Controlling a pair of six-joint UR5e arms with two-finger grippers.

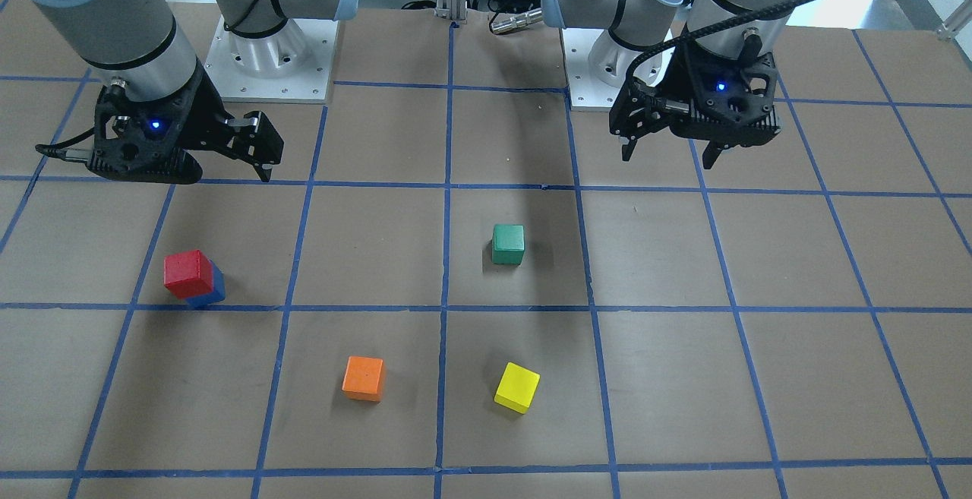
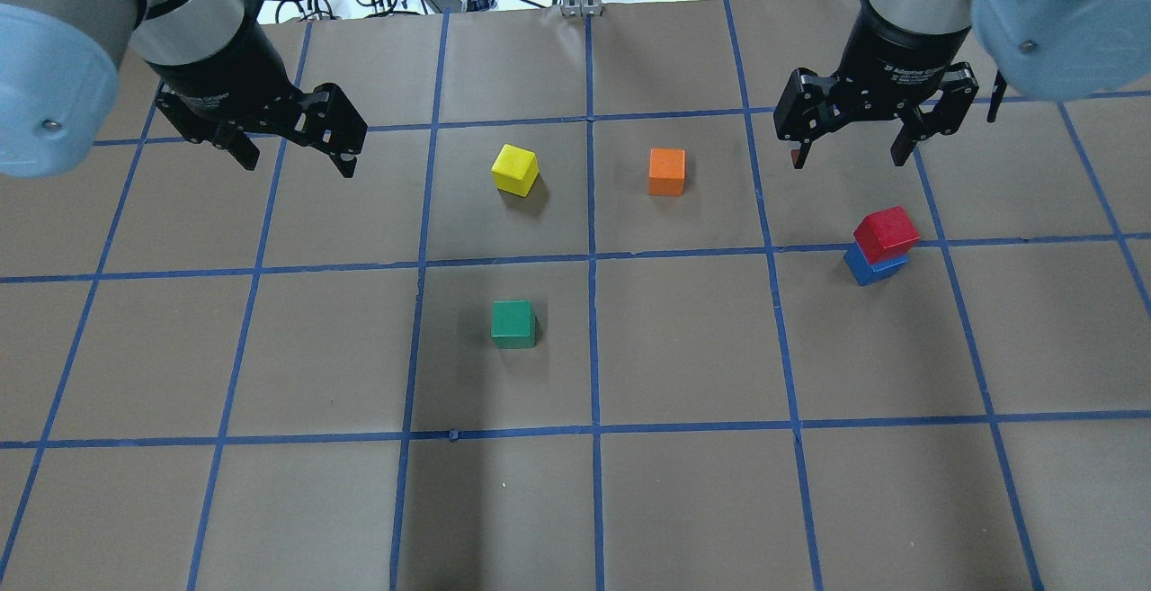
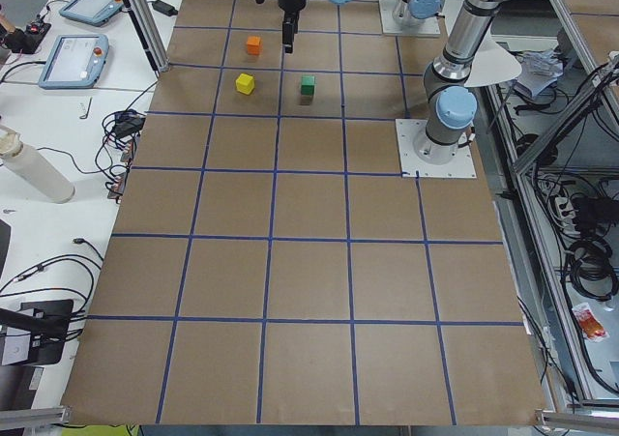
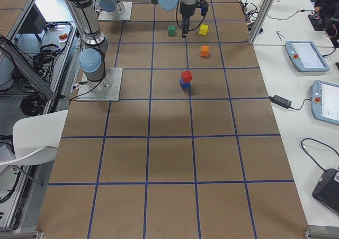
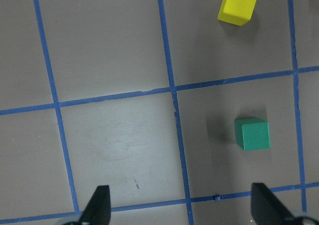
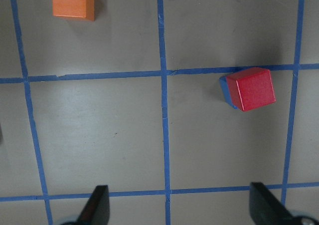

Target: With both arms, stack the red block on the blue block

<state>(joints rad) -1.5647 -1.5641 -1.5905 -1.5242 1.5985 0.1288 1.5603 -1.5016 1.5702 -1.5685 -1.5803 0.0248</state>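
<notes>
On the right side of the table [image 2: 683,501], I see the red block [image 2: 887,229] sitting on top of the blue block [image 2: 870,267], turned slightly so that an edge of blue shows beneath it. The right gripper [image 2: 848,157] hangs above the table, clear of the stack, its 2 fingers spread wide and holding nothing. Over on the left side, the left gripper [image 2: 295,164] also hovers with its fingers released and empty. Between the 2 arms lie 3 loose cubes, each well apart from the others: a green block [image 2: 513,323] nearer the robot, with a yellow block [image 2: 515,168] and an orange block [image 2: 666,171] farther out.
</notes>
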